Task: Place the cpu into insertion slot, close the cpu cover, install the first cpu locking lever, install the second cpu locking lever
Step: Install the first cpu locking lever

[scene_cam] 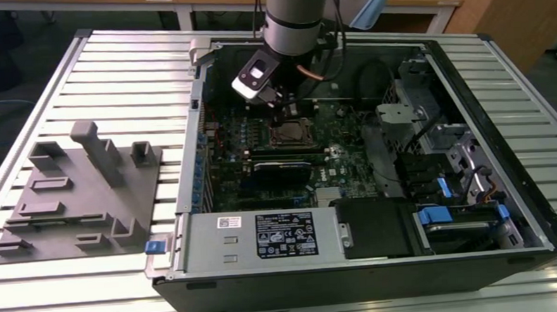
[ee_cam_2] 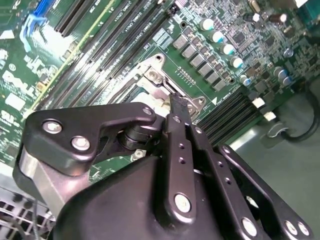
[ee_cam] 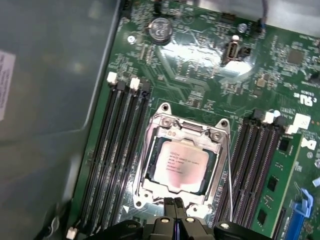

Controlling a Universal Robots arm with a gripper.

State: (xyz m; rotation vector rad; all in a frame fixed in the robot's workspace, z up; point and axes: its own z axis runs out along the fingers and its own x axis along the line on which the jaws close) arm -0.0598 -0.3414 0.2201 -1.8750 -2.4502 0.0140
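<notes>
An open black computer tower (scene_cam: pixel 378 264) lies on the slatted metal counter (scene_cam: pixel 115 71). On its green circuit board (ee_cam: pixel 200 75), the silver-grey square cpu (ee_cam: pixel 181 166) sits in the dark-rimmed insertion slot (ee_cam: pixel 150 162) beneath the thin silver cpu cover (ee_cam: pixel 184 132). The black hand (ee_cam: pixel 174 204), fingertips pressed together and empty, rests at the cover's edge.

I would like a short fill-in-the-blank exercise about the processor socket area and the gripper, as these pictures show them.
1. The cpu lies inside the insertion slot, and the cpu cover is ____ over it.
2. In the first wrist view, the gripper has its fingertips ____ together at the edge of the cover.
3. The circuit board around the socket is ____ in colour.
4. In the exterior view, the computer case rests on a ____ table.

Missing words: closed; pressed; green; slatted
</notes>
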